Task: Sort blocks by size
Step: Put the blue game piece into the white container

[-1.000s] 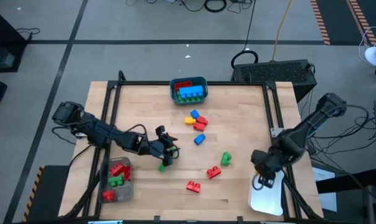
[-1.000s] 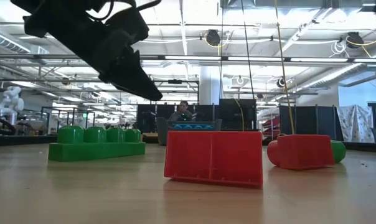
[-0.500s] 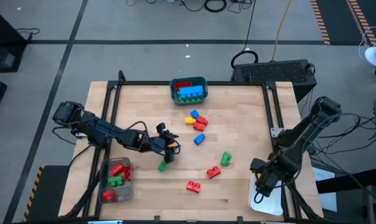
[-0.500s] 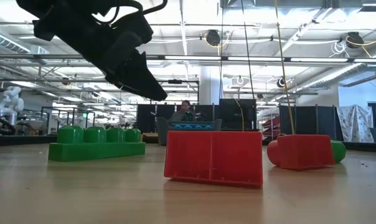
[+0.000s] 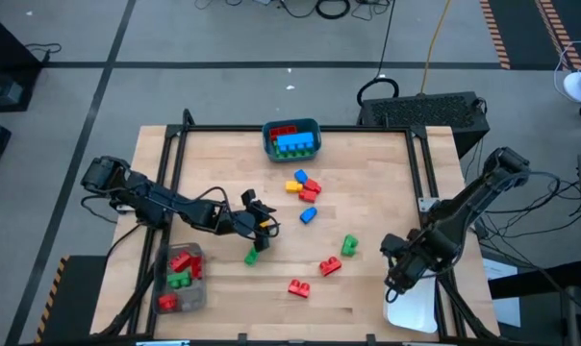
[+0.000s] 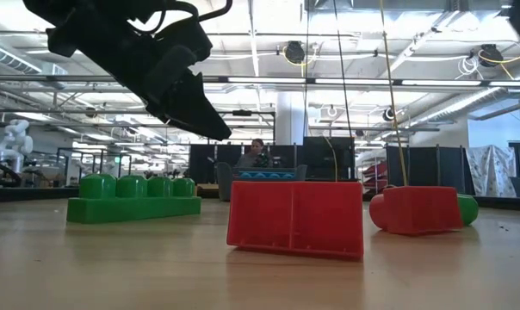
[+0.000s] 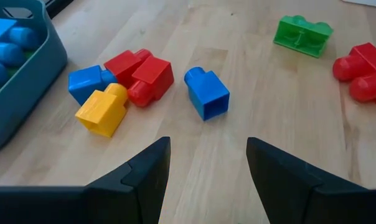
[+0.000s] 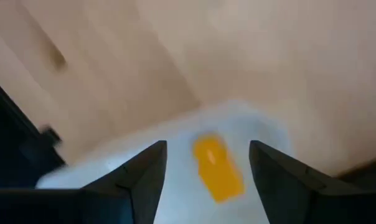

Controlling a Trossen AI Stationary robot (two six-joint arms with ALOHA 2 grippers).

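Item: loose blocks mid-table, e.g. blue block point(image 7: 206, 93) w/ left gripper point(image 7: 206, 162) empty, fingers apart, just short; right gripper point(image 8: 206, 165) parted over white tray point(image 8: 263, 134) (yellow block point(image 8: 218, 167), blurred, prob. lying free); risk: sideways nudge scatters cluster.

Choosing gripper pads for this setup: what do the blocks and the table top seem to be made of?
Blue block: apparently smooth, slightly glossy moulded plastic, with soft highlights and rounded edges. Table top: looks like pale wood or wood veneer, matte, with visible grain lines; which one cannot be told.
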